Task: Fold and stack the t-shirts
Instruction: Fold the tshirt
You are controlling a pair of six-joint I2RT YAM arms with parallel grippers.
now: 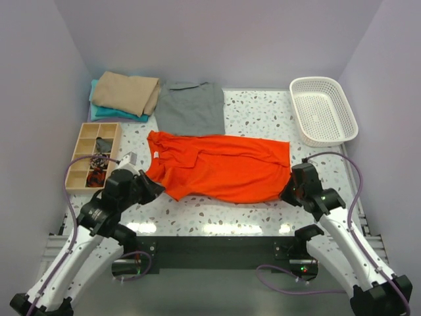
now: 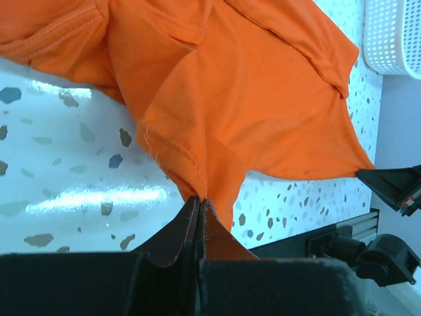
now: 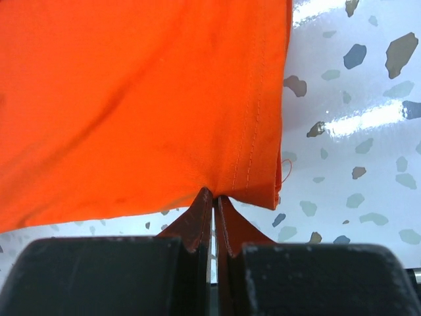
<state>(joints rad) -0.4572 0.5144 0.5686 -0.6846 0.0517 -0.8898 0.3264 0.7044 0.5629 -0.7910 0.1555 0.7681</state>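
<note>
The orange-red t-shirt (image 1: 220, 168) is lying spread across the middle of the surface (image 1: 256, 112), running lengthwise from 9 o'clock to 3 o'clock, collar end toward 9. I am holding it at both near corners. The left gripper (image 2: 199, 201) is pinching shut on a stitched edge of the cloth at about 8 o'clock, and the fabric is fanning out from the closed tips in a taut pleat. The right gripper (image 3: 212, 192) is clamping closed on the double-stitched hem corner at about 4 o'clock.

I am gripping the two ends of the same long edge so that, as I judge it, the near side can be lifted and carried over toward 12 o'clock in one even fold. The cloth between the grips is looking wrinkled, so some tension along the 9-to-3 line would help before folding.

The grey t-shirt (image 1: 191, 108) is waiting flat at 12 o'clock, just touching the orange one's far edge. The folded tan t-shirt (image 1: 126, 92) is sitting on the teal t-shirt (image 1: 105, 113) at 10 o'clock, marking where I take the stack to be growing. The white basket (image 1: 348, 122) at 2 o'clock and the wooden tray (image 1: 77, 141) at 9 o'clock are standing clear of the fold.
</note>
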